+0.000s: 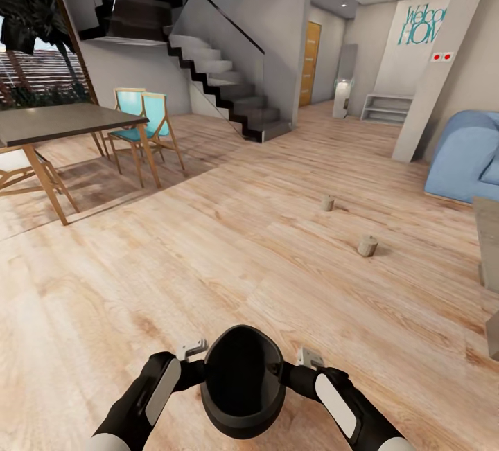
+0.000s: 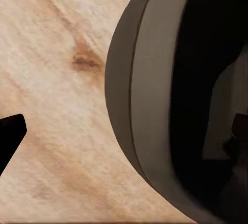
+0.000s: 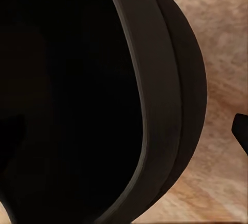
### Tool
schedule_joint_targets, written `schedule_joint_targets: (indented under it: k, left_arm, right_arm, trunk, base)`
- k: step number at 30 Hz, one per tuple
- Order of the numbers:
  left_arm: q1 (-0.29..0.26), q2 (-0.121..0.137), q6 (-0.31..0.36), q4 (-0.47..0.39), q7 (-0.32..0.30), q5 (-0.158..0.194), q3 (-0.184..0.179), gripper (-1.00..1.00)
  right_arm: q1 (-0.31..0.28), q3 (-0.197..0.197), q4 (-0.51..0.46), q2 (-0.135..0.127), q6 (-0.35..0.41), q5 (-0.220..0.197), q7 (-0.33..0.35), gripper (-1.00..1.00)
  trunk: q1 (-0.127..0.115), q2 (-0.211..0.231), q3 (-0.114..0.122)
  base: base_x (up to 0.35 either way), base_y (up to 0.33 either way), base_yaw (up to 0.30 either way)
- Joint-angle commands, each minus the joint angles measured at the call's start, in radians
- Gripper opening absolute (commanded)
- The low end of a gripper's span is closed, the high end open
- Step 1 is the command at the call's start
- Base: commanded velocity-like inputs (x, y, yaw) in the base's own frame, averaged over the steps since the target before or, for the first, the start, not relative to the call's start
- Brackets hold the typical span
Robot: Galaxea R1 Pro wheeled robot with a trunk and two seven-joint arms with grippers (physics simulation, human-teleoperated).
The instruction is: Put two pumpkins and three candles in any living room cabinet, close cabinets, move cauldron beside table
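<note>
The glossy black cauldron (image 1: 242, 382) hangs low in front of me over the wood floor, mouth facing the head camera. My left gripper (image 1: 196, 368) is shut on its left rim and my right gripper (image 1: 290, 370) on its right rim. In the left wrist view the cauldron (image 2: 155, 95) is close, with one dark finger (image 2: 9, 133) outside its wall. The right wrist view has the cauldron (image 3: 103, 95) and an outer finger (image 3: 241, 131). Two tan candles (image 1: 327, 203) (image 1: 367, 246) stand on the floor ahead right. The grey table (image 1: 489, 243) edge is at far right. Pumpkins, third candle and cabinet are out of view.
A dark dining table (image 1: 62, 122) with wooden chairs (image 1: 142, 118) stands at left. A staircase (image 1: 235, 91) rises behind it. A blue sofa (image 1: 468, 160) and a grey pillar (image 1: 443, 63) are at right. Open floor lies between me and the candles.
</note>
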Motion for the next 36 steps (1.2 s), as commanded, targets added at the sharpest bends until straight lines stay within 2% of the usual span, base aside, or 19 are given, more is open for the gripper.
schedule_joint_targets:
  k: [1, 6, 12, 14, 18, 21, 36]
  left_arm:
    - [0.0, 0.0, 0.003, 0.0, -0.006, 0.011, -0.002, 1.0]
    - [-0.001, 0.002, 0.001, 0.0, -0.09, 0.004, -0.005, 1.0]
    - [-0.001, 0.002, 0.0, 0.0, -0.099, 0.001, -0.006, 1.0]
    - [-0.001, 0.002, 0.0, 0.0, -0.099, 0.001, -0.006, 1.0]
    - [-0.001, 0.003, 0.0, 0.0, -0.099, 0.001, -0.006, 1.0]
    - [0.0, 0.003, 0.0, 0.0, -0.099, 0.001, -0.006, 1.0]
    - [0.0, 0.003, 0.0, 0.0, -0.1, 0.001, -0.006, 1.0]
  right_arm:
    - [0.0, 0.001, -0.001, 0.0, 0.002, -0.004, -0.002, 1.0]
    - [0.0, 0.001, -0.001, 0.001, -0.019, -0.004, -0.003, 1.0]
    - [0.0, 0.001, -0.001, 0.003, -0.024, -0.004, -0.01, 1.0]
    - [0.0, 0.001, -0.001, 0.012, -0.025, -0.004, -0.012, 1.0]
    - [-0.031, 0.001, 0.037, 0.068, -0.037, -0.002, -0.058, 1.0]
    - [-0.047, 0.001, 0.075, 0.082, -0.062, 0.0, -0.09, 1.0]
    - [-0.051, 0.0, 0.093, 0.084, -0.073, -0.005, -0.111, 1.0]
  trunk:
    - [0.0, 0.0, -0.001]
    - [0.0, 0.0, -0.001]
    - [0.0, 0.0, -0.001]
    - [0.0, 0.0, -0.001]
    - [0.0, 0.0, -0.001]
    - [0.0, 0.0, -0.001]
    - [0.0, 0.0, -0.001]
  base:
    - [0.0, 0.0, 0.0]
    - [0.0, 0.0, 0.0]
    - [0.0, 0.0, 0.0]
    - [0.0, 0.0, 0.0]
    - [0.0, 0.0, 0.0]
    - [0.0, 0.0, 0.0]
    - [0.0, 0.0, 0.0]
